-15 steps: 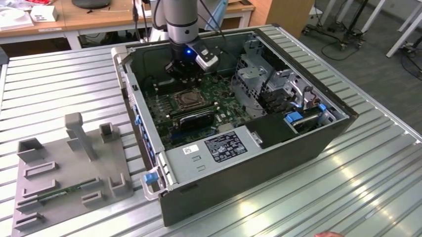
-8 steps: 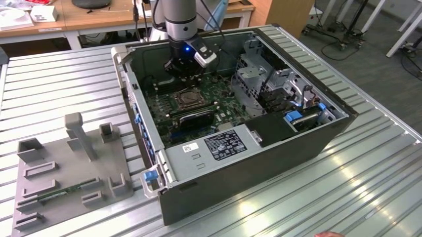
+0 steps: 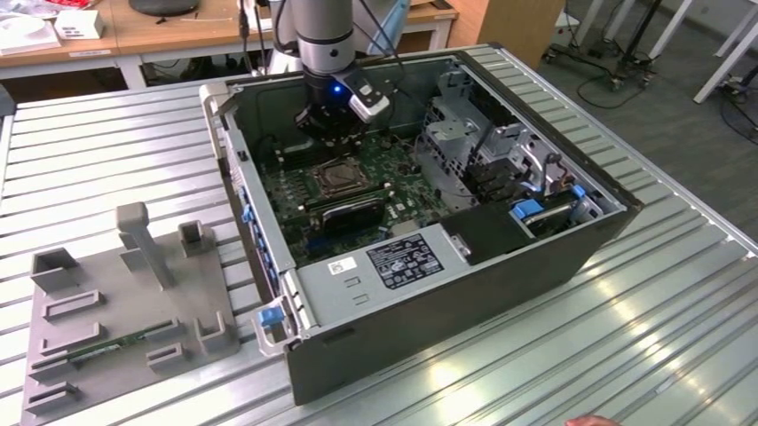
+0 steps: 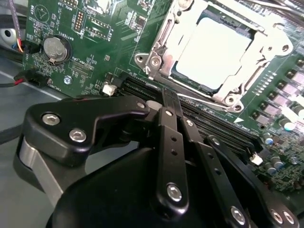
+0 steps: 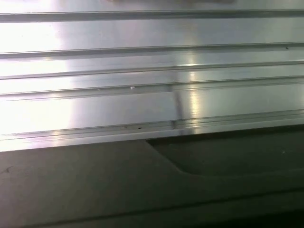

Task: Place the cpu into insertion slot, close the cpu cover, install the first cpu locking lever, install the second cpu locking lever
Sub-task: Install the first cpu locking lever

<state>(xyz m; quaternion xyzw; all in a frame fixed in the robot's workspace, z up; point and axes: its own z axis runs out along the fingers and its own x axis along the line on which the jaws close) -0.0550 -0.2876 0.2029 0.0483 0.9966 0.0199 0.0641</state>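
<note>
The cpu (image 4: 216,54) already sat in the insertion slot (image 4: 249,34), with the cpu cover (image 4: 164,40) closed over it as a silver frame. The tool (image 4: 167,102) hovered just beside the socket, fingers pinched together, holding nothing. Whether either locking lever was latched, I could not tell.

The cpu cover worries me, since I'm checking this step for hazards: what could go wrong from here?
1. The cpu cover lies over the cpu; if the chip sits slightly off, pressing could bend socket pins.
2. The gripper hangs close above the memory slots and could strike them.
</note>
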